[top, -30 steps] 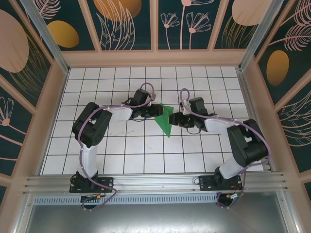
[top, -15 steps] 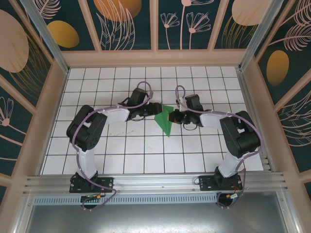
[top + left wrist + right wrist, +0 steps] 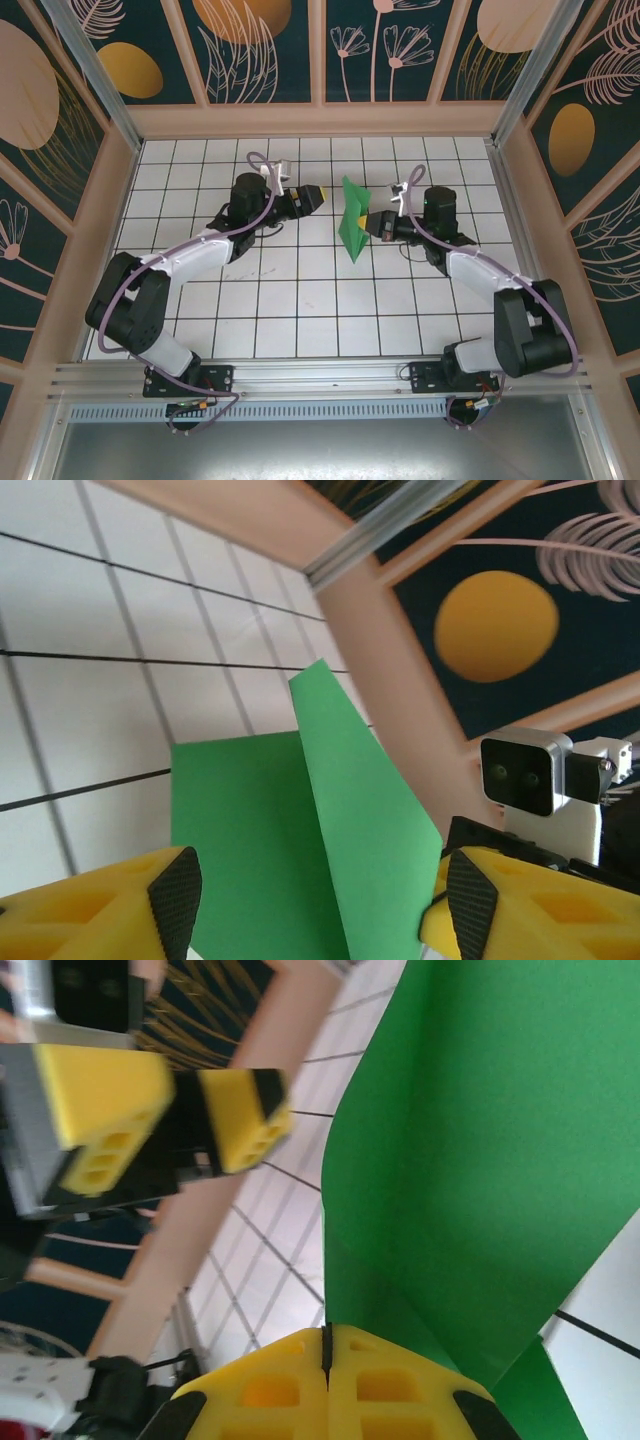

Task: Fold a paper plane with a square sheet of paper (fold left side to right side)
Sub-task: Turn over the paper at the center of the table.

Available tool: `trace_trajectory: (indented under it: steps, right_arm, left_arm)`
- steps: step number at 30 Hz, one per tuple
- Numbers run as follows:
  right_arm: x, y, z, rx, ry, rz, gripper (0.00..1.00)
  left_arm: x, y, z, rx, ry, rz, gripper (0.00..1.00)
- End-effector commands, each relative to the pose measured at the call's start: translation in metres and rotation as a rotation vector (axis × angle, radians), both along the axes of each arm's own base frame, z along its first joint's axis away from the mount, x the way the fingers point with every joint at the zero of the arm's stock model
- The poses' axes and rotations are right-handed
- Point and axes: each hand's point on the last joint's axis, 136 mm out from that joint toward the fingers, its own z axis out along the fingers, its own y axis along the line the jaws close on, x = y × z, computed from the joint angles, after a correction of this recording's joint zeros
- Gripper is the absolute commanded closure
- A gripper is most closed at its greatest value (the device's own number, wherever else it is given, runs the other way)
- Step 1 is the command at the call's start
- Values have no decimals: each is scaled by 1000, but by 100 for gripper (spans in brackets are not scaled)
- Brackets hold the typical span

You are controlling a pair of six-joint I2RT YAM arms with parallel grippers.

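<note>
The paper plane [image 3: 352,225] is a bright-green folded wedge held up off the white tiled table [image 3: 300,300], its point toward the near side. My right gripper [image 3: 371,225] is shut on its right edge; in the right wrist view the yellow jaws [image 3: 327,1345] meet on the fold of the green paper [image 3: 500,1140]. My left gripper [image 3: 317,197] hangs open about one tile left of the paper, touching nothing. In the left wrist view the paper [image 3: 300,830] stands beyond the open left gripper [image 3: 320,905], showing two flaps and a centre crease.
Wooden frame walls [image 3: 320,120] with patterned panels close the table in at the back and both sides. The right arm's wrist camera [image 3: 520,770] sits just right of the paper. The left gripper [image 3: 185,1100] faces the paper from across it.
The right gripper has shut on the paper and lifted it off the table toward the back. The left gripper has opened and drawn away to the left and back.
</note>
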Motion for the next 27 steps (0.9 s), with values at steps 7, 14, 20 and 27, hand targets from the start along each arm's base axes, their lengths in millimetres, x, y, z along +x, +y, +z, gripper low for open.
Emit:
trace_trajectory:
  steps: [7,14,20,27]
  right_arm:
    - [-31,7,62,129,-109,150,100]
    - [-40,10,73,159,-123,186,100]
    - [-41,10,70,160,-99,187,100]
    - [-40,9,65,158,-75,163,100]
  left_arm:
    - [-23,-27,58,-272,-91,-212,30]
    - [-28,-42,61,-291,-92,-267,32]
    - [-31,-47,61,-298,-95,-291,48]
    - [-32,-46,68,-303,-115,-282,76]
